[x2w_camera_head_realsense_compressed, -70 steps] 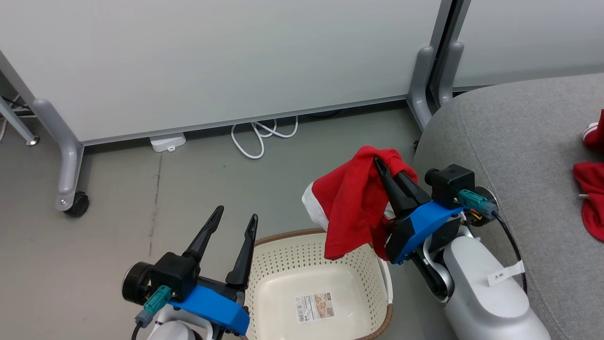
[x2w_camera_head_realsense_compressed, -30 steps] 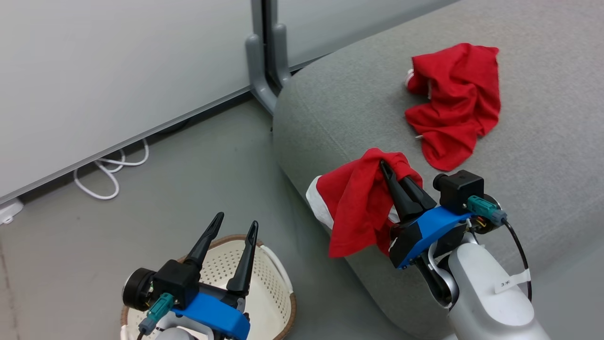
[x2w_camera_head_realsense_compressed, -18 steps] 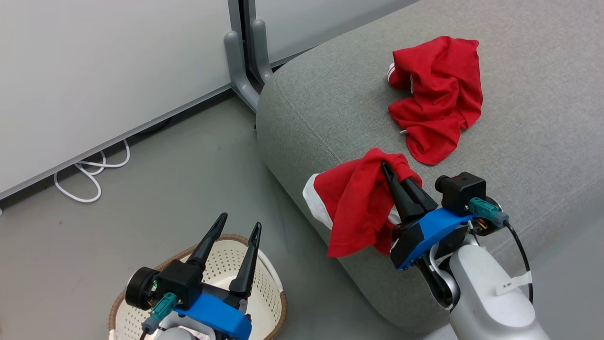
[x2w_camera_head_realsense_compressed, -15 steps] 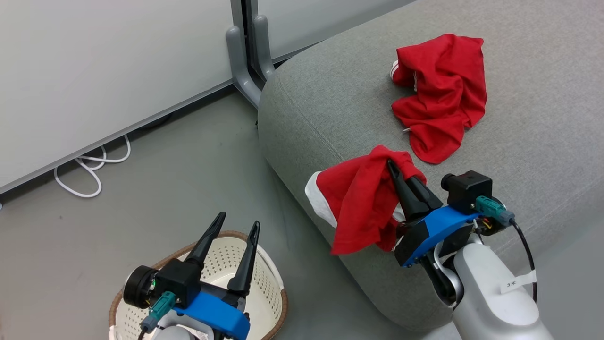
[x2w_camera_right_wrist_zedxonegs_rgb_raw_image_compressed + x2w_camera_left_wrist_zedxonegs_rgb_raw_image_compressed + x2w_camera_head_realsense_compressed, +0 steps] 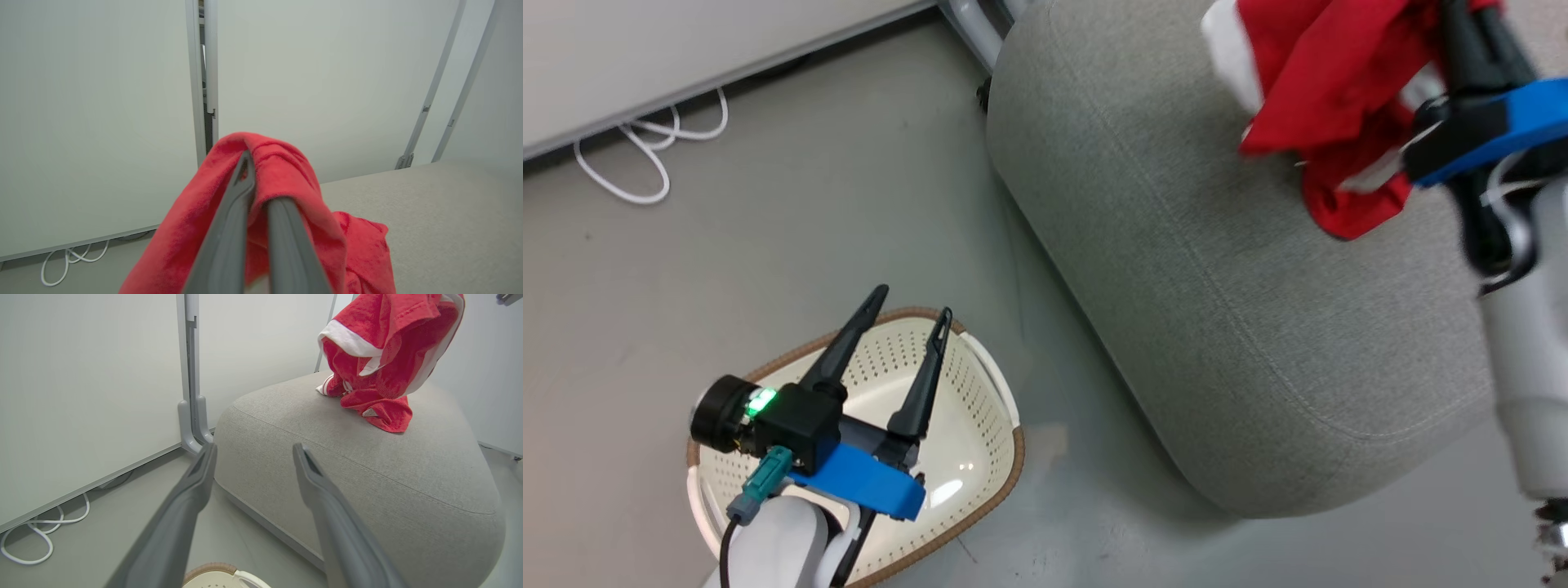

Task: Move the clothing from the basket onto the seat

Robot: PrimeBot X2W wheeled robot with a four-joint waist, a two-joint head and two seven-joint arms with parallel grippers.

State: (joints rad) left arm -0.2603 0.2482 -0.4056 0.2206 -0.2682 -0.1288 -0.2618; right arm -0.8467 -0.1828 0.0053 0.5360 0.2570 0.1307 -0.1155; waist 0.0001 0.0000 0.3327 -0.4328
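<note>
My right gripper (image 5: pixel 1470 41) is shut on a piece of red clothing with white trim (image 5: pixel 1323 73), which hangs from it above the grey seat (image 5: pixel 1217 310). In the right wrist view the cloth (image 5: pixel 286 179) drapes over the closed fingers (image 5: pixel 241 204). A second red garment (image 5: pixel 380 412) lies crumpled on the seat (image 5: pixel 367 477), just beneath the hanging one (image 5: pixel 388 335). My left gripper (image 5: pixel 913 302) stands open over the cream basket (image 5: pixel 1005 482), with nothing between its fingers (image 5: pixel 192 490). No clothing shows in the visible part of the basket.
The basket stands on the grey floor to the left of the seat. A white cable (image 5: pixel 645 163) lies along the foot of the pale partition panels. Grey panel feet (image 5: pixel 192 428) stand close to the seat's far corner.
The head view has tilted down and shifted. My right gripper has carried the red garment up and farther over the seat, close above the garment lying there. The left gripper stays open over the basket.
</note>
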